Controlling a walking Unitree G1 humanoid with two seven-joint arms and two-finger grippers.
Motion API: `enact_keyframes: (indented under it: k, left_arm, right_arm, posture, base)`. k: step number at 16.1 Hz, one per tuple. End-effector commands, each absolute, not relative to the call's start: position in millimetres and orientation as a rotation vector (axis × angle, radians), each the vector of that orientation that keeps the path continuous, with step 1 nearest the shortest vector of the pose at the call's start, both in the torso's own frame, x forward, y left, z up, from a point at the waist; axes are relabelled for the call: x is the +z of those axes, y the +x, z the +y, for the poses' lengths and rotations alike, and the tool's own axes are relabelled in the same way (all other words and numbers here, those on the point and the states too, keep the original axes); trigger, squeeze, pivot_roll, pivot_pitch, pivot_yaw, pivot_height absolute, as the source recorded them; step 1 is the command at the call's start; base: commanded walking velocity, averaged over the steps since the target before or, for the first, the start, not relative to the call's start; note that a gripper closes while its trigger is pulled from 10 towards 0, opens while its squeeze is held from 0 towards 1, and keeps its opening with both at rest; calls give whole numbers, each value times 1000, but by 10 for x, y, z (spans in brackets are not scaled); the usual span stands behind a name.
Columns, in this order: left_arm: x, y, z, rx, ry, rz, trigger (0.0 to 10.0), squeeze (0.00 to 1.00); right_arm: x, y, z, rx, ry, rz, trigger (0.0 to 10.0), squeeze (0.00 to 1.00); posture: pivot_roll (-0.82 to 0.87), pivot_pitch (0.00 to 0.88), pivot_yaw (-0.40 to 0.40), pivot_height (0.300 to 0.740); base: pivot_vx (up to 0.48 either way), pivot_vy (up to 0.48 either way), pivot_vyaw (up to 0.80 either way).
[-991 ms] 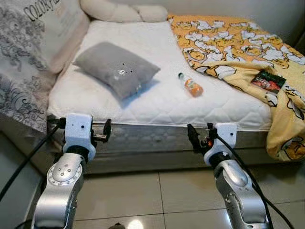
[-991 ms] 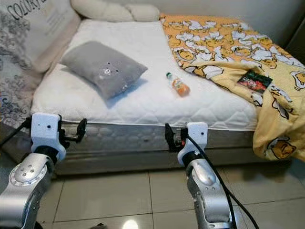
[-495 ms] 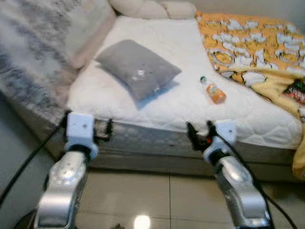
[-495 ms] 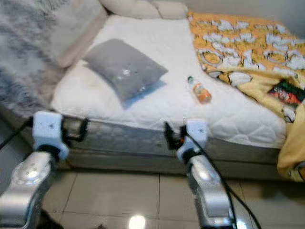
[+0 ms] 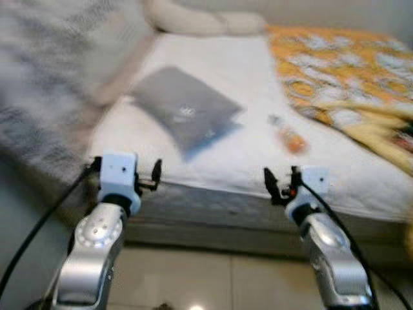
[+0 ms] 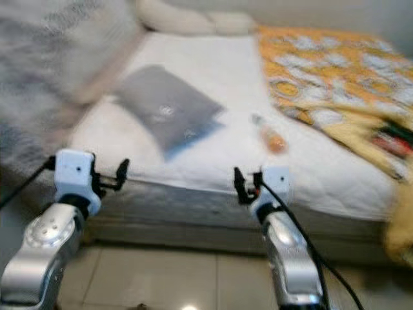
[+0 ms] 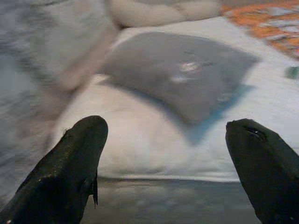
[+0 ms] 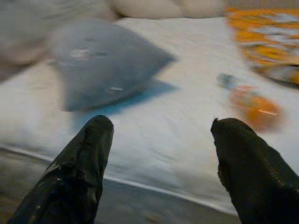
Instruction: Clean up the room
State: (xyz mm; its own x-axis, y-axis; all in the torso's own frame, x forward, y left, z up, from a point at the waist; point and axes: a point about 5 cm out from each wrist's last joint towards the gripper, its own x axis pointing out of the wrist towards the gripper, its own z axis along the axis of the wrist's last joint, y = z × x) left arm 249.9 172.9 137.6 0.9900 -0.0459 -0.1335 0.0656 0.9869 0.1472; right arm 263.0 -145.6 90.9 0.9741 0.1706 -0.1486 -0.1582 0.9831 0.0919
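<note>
Right now you are looking at a blurred head view, so treat fine detail with caution. Your left gripper point(image 5: 157, 175) sits at the lower left of the frame and your right gripper point(image 5: 279, 184) at the lower right, both raised in front of the near edge of the bed point(image 5: 219, 210). In the wrist views each pair of fingers stands spread wide apart with nothing between them, so both are free to take something.

What wants tidying lies on the white mattress point(image 5: 213, 77). A small bottle point(image 5: 288, 135) with orange contents rests on its side right of centre, well beyond your right gripper and just left of the yellow blanket point(image 5: 348, 84). Being round and smooth, it will likely roll if nudged, so a grip across its body looks safest. A grey cushion point(image 5: 184, 113) lies flat at centre left, soft and square, with a small pale mark on its face; it sits ahead of your left gripper. The blanket is rumpled along the right side, orange-and-white patterned, and drapes toward the bed's edge. Pale pillows point(image 5: 206, 19) line the top of the frame, and a large grey-patterned cushion point(image 5: 51, 77) leans at upper left.

My judgement: you are lining up with the bed, no pick begun.
</note>
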Motion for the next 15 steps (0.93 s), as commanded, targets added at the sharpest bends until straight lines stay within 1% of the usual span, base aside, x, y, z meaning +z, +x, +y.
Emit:
enact_keyframes:
  k: [1,3,7,9,15]
  left_arm:
    - [1383,2510,1775,-36,164,133,10000,0]
    - [1379,2514,1773,-38,165,135,10000,0]
    - [1378,2512,1778,-43,170,135,10000,0]
    - [1378,2513,1779,-44,171,136,10000,0]
    - [1369,2524,1751,-58,174,138,10000,0]
  right_arm:
    - [952,2650,-1401,184,89,137,10000,0]
    - [954,2646,-1396,191,82,135,10000,0]
    - [940,2639,-1391,191,88,138,10000,0]
    - [927,2636,-1395,175,116,144,10000,0]
    - [949,2651,-1409,176,111,130,10000,0]
  posture:
    - [74,0,-19,740]
    - [73,0,-18,740]
    - [77,0,-17,740]
    - [76,0,-16,740]
    - [69,0,-14,740]
  base:
    - [300,0,0]
    - [300,0,0]
    - [299,0,633]
    - [300,0,0]
    - [294,0,0]
